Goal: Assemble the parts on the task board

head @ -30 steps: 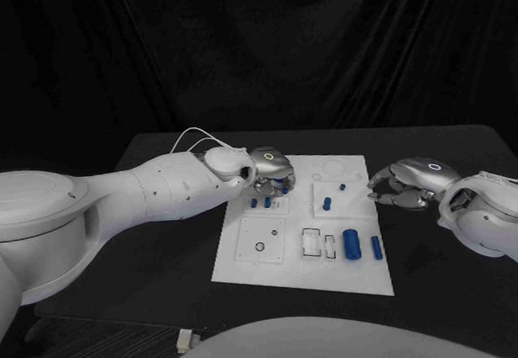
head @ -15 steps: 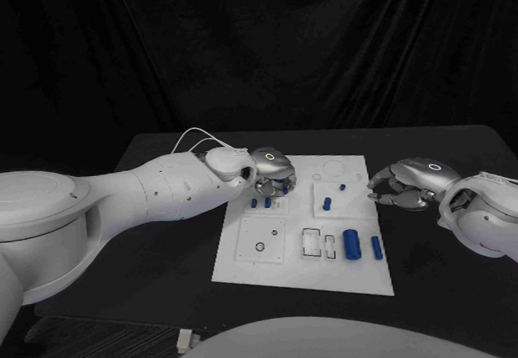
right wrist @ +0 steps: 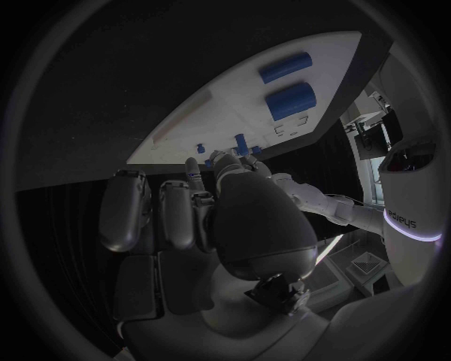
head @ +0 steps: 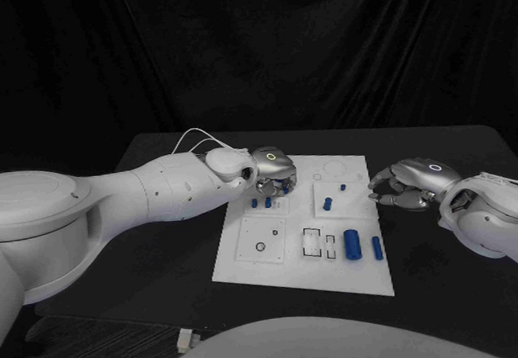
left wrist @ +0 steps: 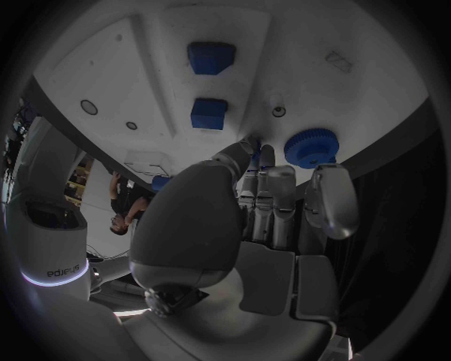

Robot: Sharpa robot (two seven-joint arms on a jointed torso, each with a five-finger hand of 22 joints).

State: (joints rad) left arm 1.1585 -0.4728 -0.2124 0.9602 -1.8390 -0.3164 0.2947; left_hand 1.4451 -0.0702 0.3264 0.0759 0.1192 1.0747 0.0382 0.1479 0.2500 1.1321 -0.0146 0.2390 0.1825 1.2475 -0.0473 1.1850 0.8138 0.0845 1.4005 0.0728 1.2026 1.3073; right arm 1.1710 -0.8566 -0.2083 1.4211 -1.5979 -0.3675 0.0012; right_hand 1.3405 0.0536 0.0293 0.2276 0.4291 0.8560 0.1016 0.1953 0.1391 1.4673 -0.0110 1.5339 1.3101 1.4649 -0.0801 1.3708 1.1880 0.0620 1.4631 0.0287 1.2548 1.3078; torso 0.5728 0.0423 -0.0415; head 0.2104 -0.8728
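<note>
The white task board [head: 276, 260] lies mid-table. My left hand [head: 272, 175] hovers low over its far left corner, with fingers bunched and tips down at the plate. In the left wrist view, the left hand [left wrist: 258, 195] has a blue gear [left wrist: 310, 147] just beside its fingertips. A sliver of blue shows between thumb and fingers; I cannot tell if it is held. Two blue blocks [left wrist: 210, 84] stand beyond. My right hand [head: 400, 188] rests off the board's right edge, and in the right wrist view it [right wrist: 216, 203] has its fingers curled in on nothing.
Two small blue pegs [head: 260, 202] stand near my left hand, and another peg [head: 330, 201] stands mid-board. A thick blue cylinder [head: 353, 243] and a thinner one [head: 377, 248] lie at the board's near right. Black table [head: 158, 259] surrounds the board.
</note>
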